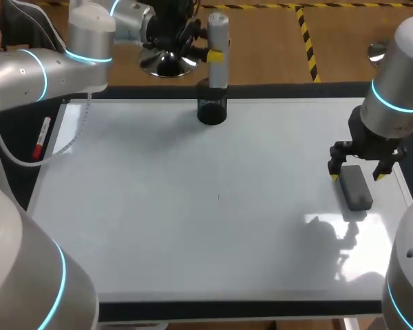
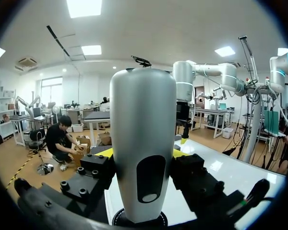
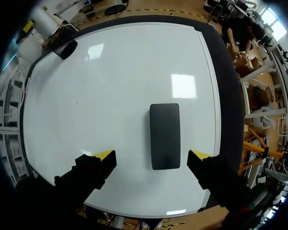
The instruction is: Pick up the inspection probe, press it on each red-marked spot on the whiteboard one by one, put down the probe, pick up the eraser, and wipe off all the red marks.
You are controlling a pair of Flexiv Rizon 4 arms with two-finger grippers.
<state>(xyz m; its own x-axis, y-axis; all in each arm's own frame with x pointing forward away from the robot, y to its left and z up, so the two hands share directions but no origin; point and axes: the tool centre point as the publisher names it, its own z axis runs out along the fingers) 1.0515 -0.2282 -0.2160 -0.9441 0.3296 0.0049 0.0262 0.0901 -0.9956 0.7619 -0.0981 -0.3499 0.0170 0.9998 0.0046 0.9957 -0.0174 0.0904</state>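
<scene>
Head view: the left tool (image 1: 213, 55) grips the inspection probe (image 1: 219, 31) upright over a black holder (image 1: 211, 110) at the whiteboard's (image 1: 193, 227) far edge. Left wrist view: both fingers (image 2: 98, 167) press the probe's sides. Right wrist view: the right tool (image 3: 152, 155) is spread wide above the eraser (image 3: 164, 135), which lies near the whiteboard's right edge, fingers clear of it.

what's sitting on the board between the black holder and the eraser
Nothing; the stretch of whiteboard between the black holder and the eraser is bare, as the head view shows, and the right wrist view too.
</scene>
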